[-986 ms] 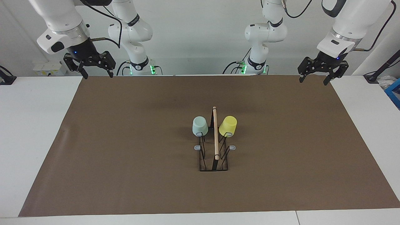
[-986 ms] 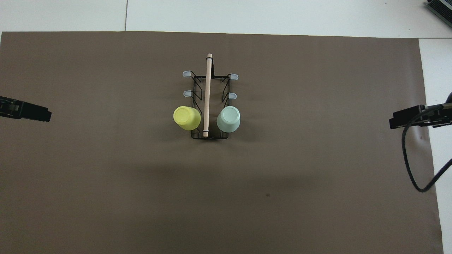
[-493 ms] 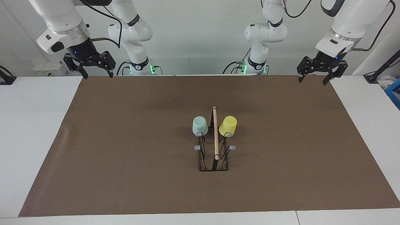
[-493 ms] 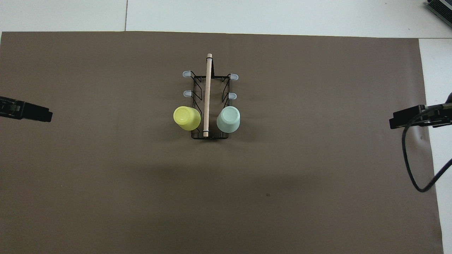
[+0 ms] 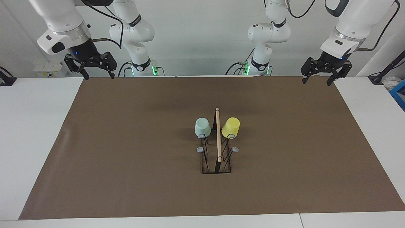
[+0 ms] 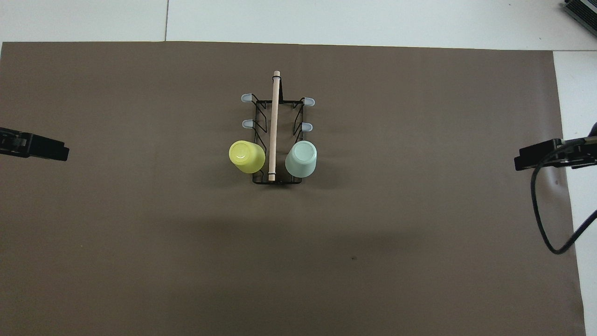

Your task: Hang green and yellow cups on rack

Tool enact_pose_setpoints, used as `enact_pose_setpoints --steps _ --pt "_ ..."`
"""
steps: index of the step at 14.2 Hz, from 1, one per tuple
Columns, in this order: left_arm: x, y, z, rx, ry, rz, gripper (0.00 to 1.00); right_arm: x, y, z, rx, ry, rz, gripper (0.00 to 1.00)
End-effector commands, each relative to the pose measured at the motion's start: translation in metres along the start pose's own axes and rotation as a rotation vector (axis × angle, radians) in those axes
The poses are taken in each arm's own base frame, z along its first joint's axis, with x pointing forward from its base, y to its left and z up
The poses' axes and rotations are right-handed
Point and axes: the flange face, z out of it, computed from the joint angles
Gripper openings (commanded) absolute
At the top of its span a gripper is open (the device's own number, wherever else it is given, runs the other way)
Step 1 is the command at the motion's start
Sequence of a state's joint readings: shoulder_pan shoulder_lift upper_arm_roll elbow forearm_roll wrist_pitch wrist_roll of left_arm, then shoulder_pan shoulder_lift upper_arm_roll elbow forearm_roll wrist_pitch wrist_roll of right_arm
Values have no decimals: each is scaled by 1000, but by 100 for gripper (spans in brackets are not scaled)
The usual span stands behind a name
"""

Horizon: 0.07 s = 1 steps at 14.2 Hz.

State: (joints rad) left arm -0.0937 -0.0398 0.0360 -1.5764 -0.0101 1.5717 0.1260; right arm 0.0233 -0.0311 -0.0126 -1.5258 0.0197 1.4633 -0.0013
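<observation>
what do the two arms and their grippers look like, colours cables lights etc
Both arms are glossy white with rounded joints, black bands at the joints and a silver ring at the wrist. The left gripper and right gripper are black, open-framed, with two thin fingers each, and a small blue light glows above each. Black cables loop along both arms. Green lights glow at both bases.

Brown mat (image 5: 126, 142) flat over most of white table (image 5: 34, 133), bare white margins at both ends. Blue crate (image 5: 399, 95) at table edge, left arm's end. Black stand foot (image 5: 6, 80) on table, right arm's end. White power strip (image 5: 47, 68) near wall.
</observation>
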Motion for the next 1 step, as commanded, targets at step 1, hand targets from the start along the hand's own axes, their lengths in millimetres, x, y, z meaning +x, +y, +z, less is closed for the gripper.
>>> enact_pose_setpoints --steps 1 --pt "-7 1 -5 18 -7 -18 100 -5 1 0 6 18 9 100"
